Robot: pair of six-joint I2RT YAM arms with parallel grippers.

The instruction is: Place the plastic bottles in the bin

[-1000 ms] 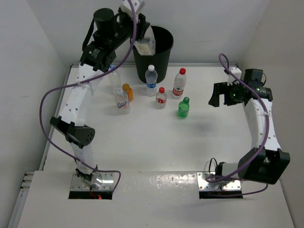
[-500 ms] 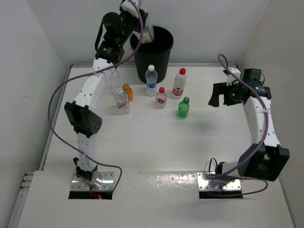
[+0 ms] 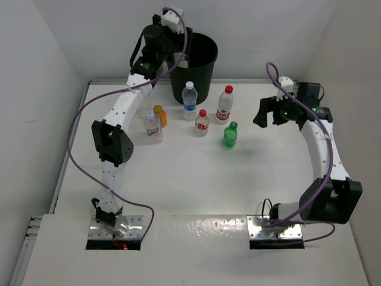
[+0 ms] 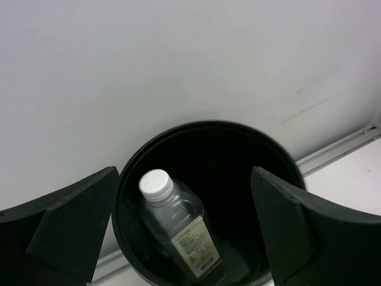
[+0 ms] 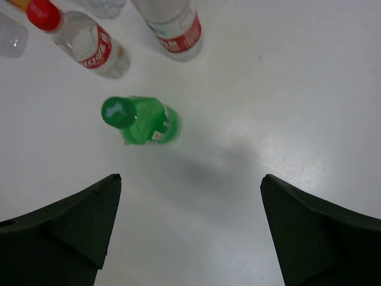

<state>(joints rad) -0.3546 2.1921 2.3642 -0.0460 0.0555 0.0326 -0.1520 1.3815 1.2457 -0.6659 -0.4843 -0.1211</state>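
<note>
1. The left tool (image 4: 184, 173) hangs over the mouth of the black round plastic bin (image 4: 209, 127). Its two dark fingers are spread wide with nothing gripped between them.
2. Inside the bin, below that tool, lies a squarish clear plastic bottle with a white cap (image 4: 178, 221). It is tilted, cap uppermost, with a pale label on its side.
3. The bin stands at the far edge of the white surface (image 3: 196, 179), against the back wall and a little left of centre.
4. The right tool (image 5: 190, 179) is raised above the right side of the surface. Its fingers are also spread wide and it holds nothing.
5. A small green plastic bottle with a green cap (image 5: 138, 121) stands upright, to the left of the right tool and apart from it.
6. Two clear bottles with red caps stand just behind the green one: a taller one (image 3: 224, 104) and a shorter one (image 3: 202, 122).
7. A clear bottle with a white cap and blue label (image 3: 189, 100) stands just in front of the bin.
8. Further left are a small orange bottle (image 3: 159, 115) and a clear white-capped bottle (image 3: 153, 127) side by side.
9. Another clear bottle (image 3: 143, 100) is partly hidden behind the left arm.
</note>
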